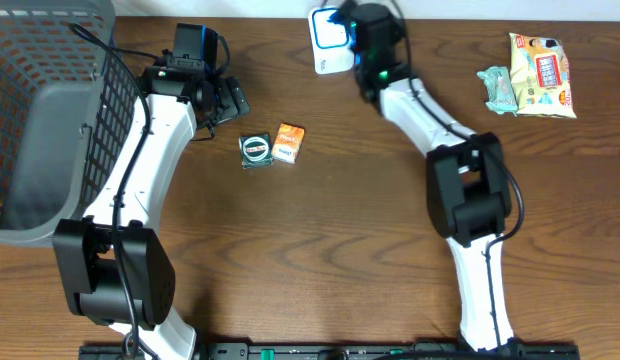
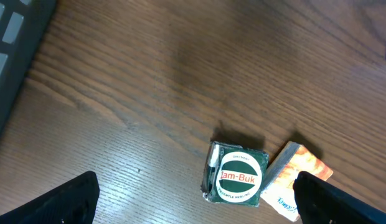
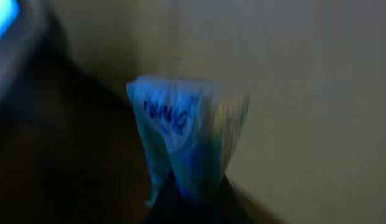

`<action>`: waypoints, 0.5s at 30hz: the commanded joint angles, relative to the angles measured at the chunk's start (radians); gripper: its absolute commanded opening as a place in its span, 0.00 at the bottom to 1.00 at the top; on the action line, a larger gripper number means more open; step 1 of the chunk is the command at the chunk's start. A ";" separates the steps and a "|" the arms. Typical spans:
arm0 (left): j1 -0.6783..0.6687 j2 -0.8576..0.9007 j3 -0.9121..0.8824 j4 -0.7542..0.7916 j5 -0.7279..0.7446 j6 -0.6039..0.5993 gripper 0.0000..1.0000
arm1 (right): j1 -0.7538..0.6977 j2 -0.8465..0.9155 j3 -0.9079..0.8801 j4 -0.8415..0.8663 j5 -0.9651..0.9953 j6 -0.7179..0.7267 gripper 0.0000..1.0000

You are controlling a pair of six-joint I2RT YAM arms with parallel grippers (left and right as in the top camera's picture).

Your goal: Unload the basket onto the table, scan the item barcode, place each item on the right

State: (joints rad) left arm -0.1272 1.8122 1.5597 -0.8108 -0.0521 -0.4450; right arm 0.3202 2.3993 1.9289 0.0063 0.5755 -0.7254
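The right gripper (image 1: 350,24) is holding a small blue-and-white packet (image 3: 185,124) at the far edge of the table, just above the white scanner (image 1: 328,55). Its jaws are pinching together on the packet's lower end, and the packet is standing up out of them like a folded fin. The wrist view is blurring, so no barcode is showing, and I cannot tell which face is pointing at the scanner.

To do this step well, the arm should be presenting the printed code flat to the scanner's window, near it but not touching, with the fingers staying off the code. A creased wrapper is likely to misread, so a slow roll of the wrist is looking wiser than a quick pass.

The left gripper (image 1: 228,102) is hanging with its jaws wide apart and nothing between them. It is sitting left of and a little beyond the green Zam-Buk box (image 2: 236,177) and the orange packet (image 2: 302,174) lying just beside it at mid-table. Those two are probably waiting their turn.

Everything is resting on a dark wood-grain tabletop (image 1: 320,250) with a matt finish. A grey mesh basket (image 1: 50,60) is sitting at the far left. A yellow snack bag (image 1: 540,72) and a pale green packet (image 1: 498,88) are lying at the far right. Of the room, only a pale strip is showing beyond the table's far edge.
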 commanded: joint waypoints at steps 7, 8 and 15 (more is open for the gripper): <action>0.000 0.005 0.008 -0.004 -0.009 -0.002 0.98 | -0.395 -0.095 0.005 -0.508 0.050 0.359 0.01; 0.000 0.005 0.008 -0.004 -0.009 -0.002 0.98 | -0.422 -0.095 0.005 -0.531 -0.002 0.366 0.07; 0.000 0.005 0.008 -0.004 -0.009 -0.002 0.98 | -0.484 -0.095 0.005 -0.579 -0.319 0.500 0.91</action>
State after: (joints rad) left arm -0.1272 1.8122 1.5597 -0.8108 -0.0517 -0.4450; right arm -0.1764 2.3383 1.9324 -0.5682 0.4213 -0.2974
